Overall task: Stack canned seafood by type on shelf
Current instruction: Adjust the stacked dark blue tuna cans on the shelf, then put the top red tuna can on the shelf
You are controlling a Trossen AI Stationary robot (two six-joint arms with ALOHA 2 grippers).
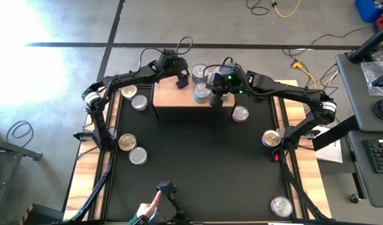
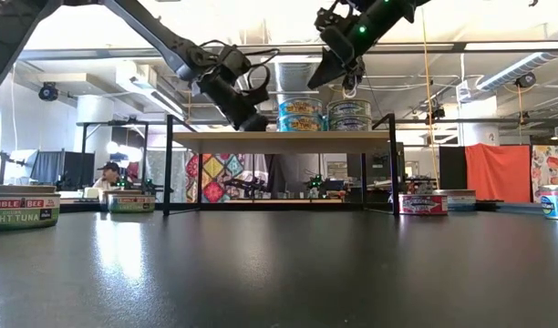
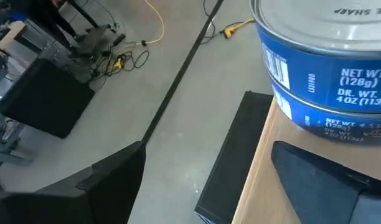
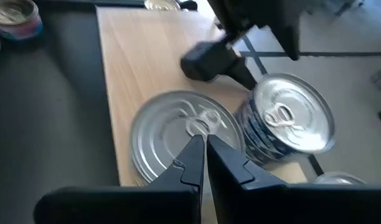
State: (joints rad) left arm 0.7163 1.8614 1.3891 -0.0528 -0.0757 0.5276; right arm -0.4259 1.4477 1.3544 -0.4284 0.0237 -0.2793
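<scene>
Directly beneath right fingers [image 4: 203, 155]: silver-lidded can [image 4: 178, 140].

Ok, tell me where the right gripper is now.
The right gripper hangs over the shelf at the table's far side, fingers shut just above the silver lid of a can stack; the left gripper is close beside it.

Probably a robotics lab — exposed ducts [image 2: 288, 68]; floor cables [image 1: 285, 7]; workstation desk [image 1: 367, 94].
</scene>
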